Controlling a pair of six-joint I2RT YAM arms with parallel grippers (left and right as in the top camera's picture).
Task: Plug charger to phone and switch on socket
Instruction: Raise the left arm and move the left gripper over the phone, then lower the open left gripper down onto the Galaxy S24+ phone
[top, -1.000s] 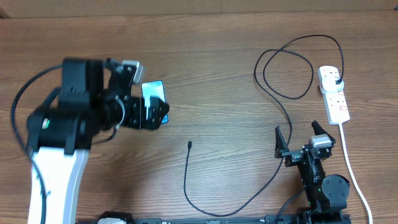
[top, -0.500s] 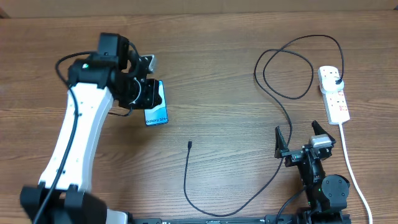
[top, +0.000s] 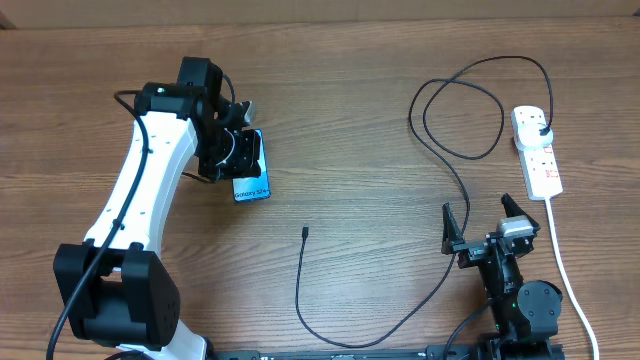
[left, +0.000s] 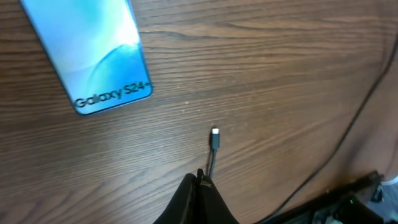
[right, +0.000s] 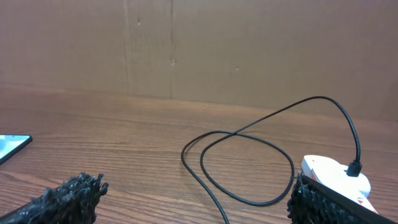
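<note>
- Slim smartphone with a blue-teal "Galaxy S24" screen (top: 253, 183): flat on the brown wooden table (top: 360, 80), left of centre, its upper part hidden under the left gripper (left: 199, 186).
- That gripper hovers over the phone; its jaws look pressed together with nothing between them.
- Thin black charger cable (top: 298, 285): its black plug (top: 541, 128) sits in the white power strip with red switches (top: 537, 160) at far right. The small connector tip (left: 214, 135) lies loose on the wood, near the phone's lower end but apart from it.
- Right gripper (top: 482, 222): jaws spread, empty, near the strip.
- Step in hand, as I judge it: the connector is not yet in the phone. The next move calls for pinching the tip and lining it up with the phone's port while the phone is steadied. A switch can be pressed after that.
</note>
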